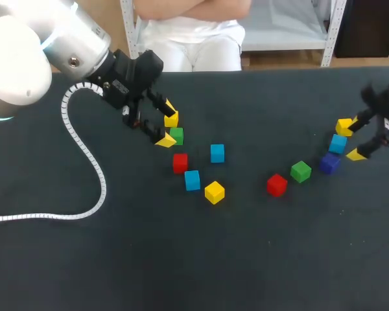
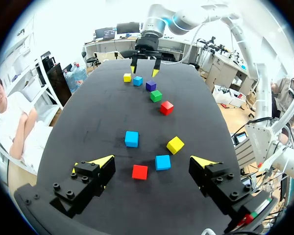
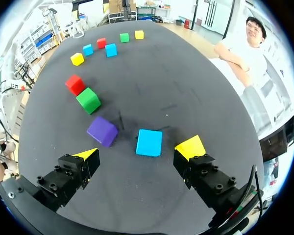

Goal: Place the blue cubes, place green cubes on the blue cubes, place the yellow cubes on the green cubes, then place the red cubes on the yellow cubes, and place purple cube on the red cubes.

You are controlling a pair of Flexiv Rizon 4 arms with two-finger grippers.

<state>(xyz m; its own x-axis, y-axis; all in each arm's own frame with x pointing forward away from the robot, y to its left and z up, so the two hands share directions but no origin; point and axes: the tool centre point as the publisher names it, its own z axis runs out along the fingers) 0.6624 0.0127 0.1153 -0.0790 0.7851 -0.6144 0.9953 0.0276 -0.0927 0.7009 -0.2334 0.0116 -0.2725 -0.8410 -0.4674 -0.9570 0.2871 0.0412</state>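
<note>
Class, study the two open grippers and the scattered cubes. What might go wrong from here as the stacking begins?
1. The right gripper is open with a blue cube just ahead between its fingers. The purple cube lies close beside that cube, so a descending finger might knock it away.
2. Ahead of the left gripper, the red cube and a second blue cube lie nearly touching. Grasping one may shove the other.
</note>
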